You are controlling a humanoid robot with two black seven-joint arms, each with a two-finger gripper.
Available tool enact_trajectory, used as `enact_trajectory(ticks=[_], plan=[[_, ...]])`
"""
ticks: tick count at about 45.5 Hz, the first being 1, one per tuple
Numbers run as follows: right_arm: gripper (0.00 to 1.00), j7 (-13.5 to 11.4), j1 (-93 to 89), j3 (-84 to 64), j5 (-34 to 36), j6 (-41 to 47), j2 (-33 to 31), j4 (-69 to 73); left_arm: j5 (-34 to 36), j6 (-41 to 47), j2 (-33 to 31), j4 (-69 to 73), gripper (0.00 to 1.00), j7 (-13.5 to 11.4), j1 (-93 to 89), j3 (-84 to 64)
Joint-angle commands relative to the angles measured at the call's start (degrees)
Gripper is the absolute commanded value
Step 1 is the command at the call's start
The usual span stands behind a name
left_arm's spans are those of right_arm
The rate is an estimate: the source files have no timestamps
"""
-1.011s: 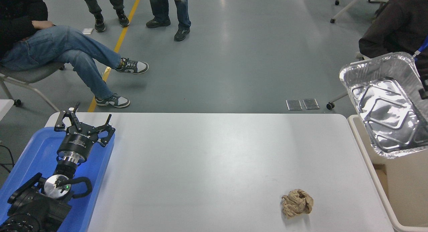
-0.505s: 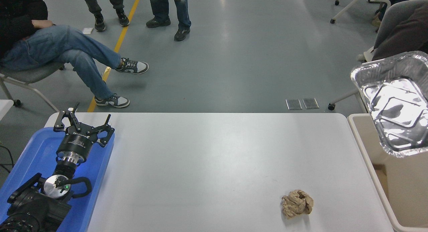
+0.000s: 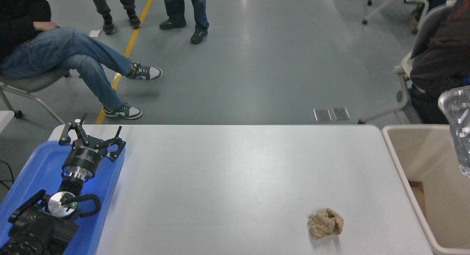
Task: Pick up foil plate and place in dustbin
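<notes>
Foil plate (image 3: 459,130) barely in frame, just a sliver at the right edge, up in the air above the dustbin (image 3: 411,152). Right pincer out of shot, so can't tell what's gripping it. Probably super light and flimsy, dents if squeezed, slippery too, so best pinched at the crinkled rim. Left pincer (image 3: 91,134) parked lower left over the blue tray (image 3: 33,166), fingers spread. Brown paper ball (image 3: 325,223) sitting on the worktop (image 3: 235,174), lower right.

Colours on and beside the white tabletop (image 3: 235,166)
Silver foil plate (image 3: 461,130); cream dustbin (image 3: 400,166); blue tray (image 3: 33,174); brown paper ball (image 3: 325,223); black left hand (image 3: 91,135).
</notes>
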Motion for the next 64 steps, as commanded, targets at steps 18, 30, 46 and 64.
enact_trajectory(ticks=[18,30,46,64], plan=[[0.00,-7.29,-20.79,14.67,2.96,-2.36,9.53,-12.46,0.00,0.00,-0.01,0.01,0.99,-0.02,-0.06,0.00],[1.00,-7.21,-19.83,14.75,3.05,-2.53,10.24,-10.88,0.00,0.00,-0.01,0.01,0.99,-0.02,-0.06,0.00],[1.00,-7.21,7.22,8.09,-0.99,-1.83,1.90,15.73,0.00,0.00,-0.01,-0.08,0.99,0.25,-0.14,0.09],[1.00,-7.21,50.73,-4.67,-0.82,21.44,-0.05,48.70,0.00,0.00,-0.01,0.01,0.99,0.25,-0.06,0.09]])
